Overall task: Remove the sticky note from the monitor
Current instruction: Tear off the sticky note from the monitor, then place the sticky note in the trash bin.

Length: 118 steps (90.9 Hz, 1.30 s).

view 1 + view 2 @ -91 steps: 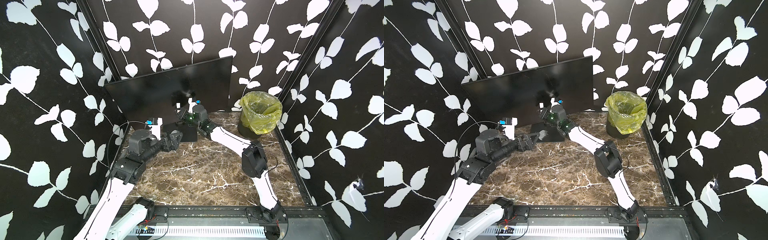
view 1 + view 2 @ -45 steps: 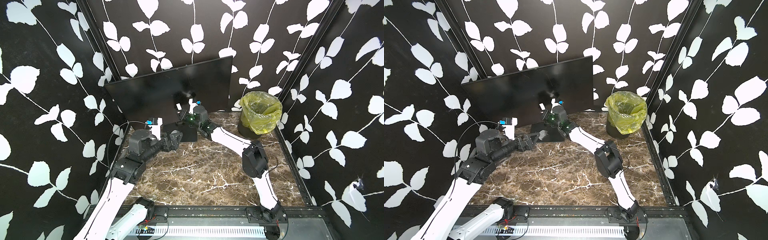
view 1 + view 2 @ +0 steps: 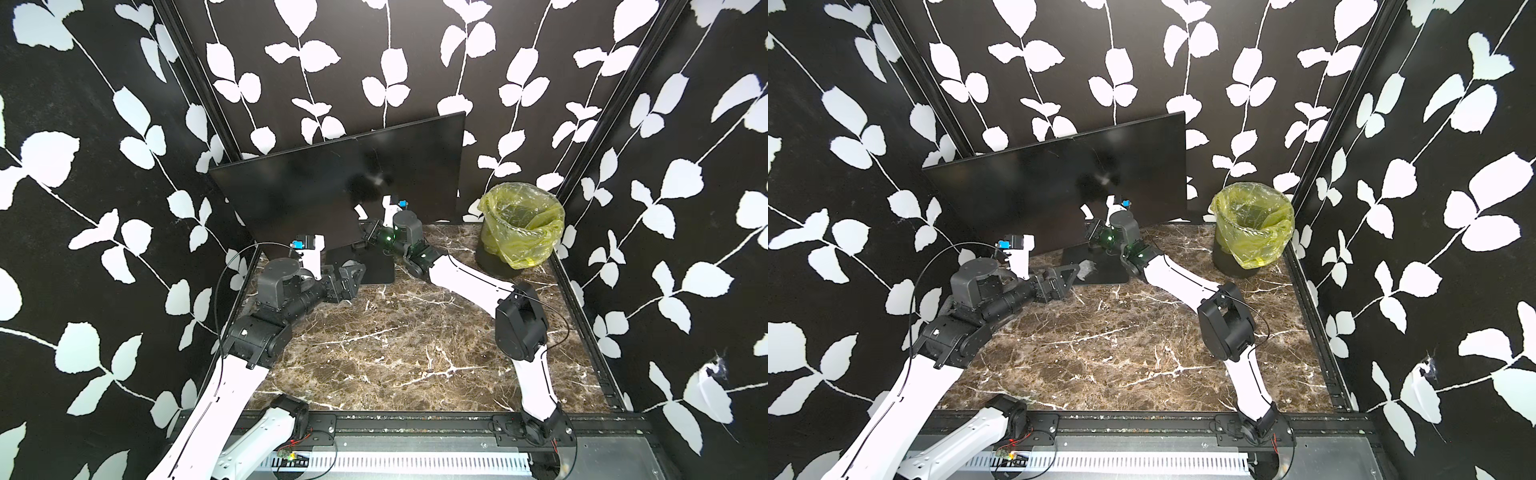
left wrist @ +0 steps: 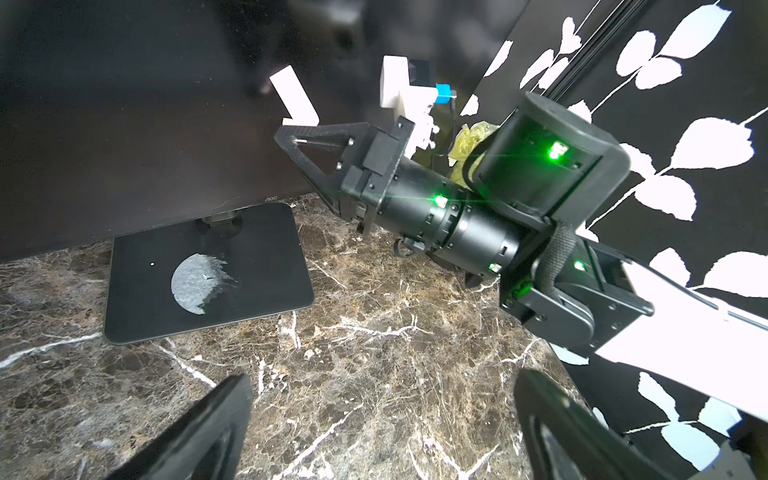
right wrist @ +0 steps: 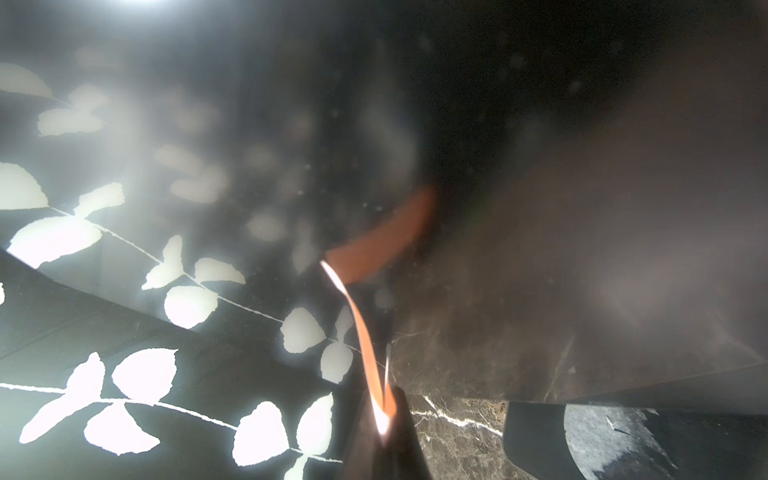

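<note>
In a top view our right hand (image 3: 365,227), gaping a second ago, is now sitting shut close against the monitor (image 3: 299,191). The left wrist view is showing it clamped on the sticky note (image 4: 294,97) (left hand (image 4: 382,428) idling, fingers apart). The right wrist view is showing the note's far end apparently still touching the monitor, so we are judging that peeling comes next.

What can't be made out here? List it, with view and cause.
Whether the sticky note is free of the monitor: right wrist view, blurred and glary.
Writing on the note: washed out white in the left wrist view, tiny in both top views.
Bin's inside: both top views, dark, behind its yellow liner.
</note>
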Tool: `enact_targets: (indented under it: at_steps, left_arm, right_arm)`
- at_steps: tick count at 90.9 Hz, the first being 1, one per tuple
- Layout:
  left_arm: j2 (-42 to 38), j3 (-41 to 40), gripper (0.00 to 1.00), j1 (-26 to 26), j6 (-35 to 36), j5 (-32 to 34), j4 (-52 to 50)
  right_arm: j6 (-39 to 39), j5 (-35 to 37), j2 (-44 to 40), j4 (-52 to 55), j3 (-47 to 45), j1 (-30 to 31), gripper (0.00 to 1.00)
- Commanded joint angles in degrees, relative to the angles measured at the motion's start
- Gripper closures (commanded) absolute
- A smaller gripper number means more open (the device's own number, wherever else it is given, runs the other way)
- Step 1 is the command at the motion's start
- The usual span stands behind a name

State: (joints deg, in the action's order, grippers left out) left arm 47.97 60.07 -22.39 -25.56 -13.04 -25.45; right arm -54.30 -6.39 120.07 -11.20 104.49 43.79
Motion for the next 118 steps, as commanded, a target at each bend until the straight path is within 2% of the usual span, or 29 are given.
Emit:
enact_targets:
  at_steps: [1,22,41,53,73,82,97,118]
  left_arm:
    - [0.39,2.69,0.01,0.24,-0.67,-0.96,1.93]
    - [3.46,6.22,0.01,0.23,-1.71,-4.29,5.03]
    - [6.73,8.32,0.01,0.16,-2.41,-5.99,8.29]
    - [8.76,9.04,0.01,0.14,-3.00,-6.98,10.60]
    - [11.86,10.07,0.01,0.16,-3.81,-8.43,13.52]
    - [12.77,10.53,0.01,0.16,-3.76,-8.70,14.21]
    - [13.43,10.17,0.01,0.13,-3.79,-8.96,15.15]
    - [12.87,9.21,0.01,0.16,-3.13,-8.67,14.72]
  right_arm:
    - [1.73,0.28,-4.03,-2.97,-2.61,-0.38,1.00]
    - [5.44,0.61,-12.07,-0.39,-10.13,-1.61,1.00]
    - [12.15,2.39,-22.20,8.64,-17.37,-5.46,1.00]
    - [18.81,4.78,-28.88,19.51,-19.26,-9.66,1.00]
    - [27.50,5.34,-37.34,34.83,-17.86,-22.10,1.00]
    - [33.28,7.41,-37.50,43.79,-12.66,-27.19,1.00]
    - [36.16,5.54,-34.21,53.90,-5.36,-37.32,1.00]
    - [41.38,5.58,-24.32,63.42,6.80,-44.01,0.99]
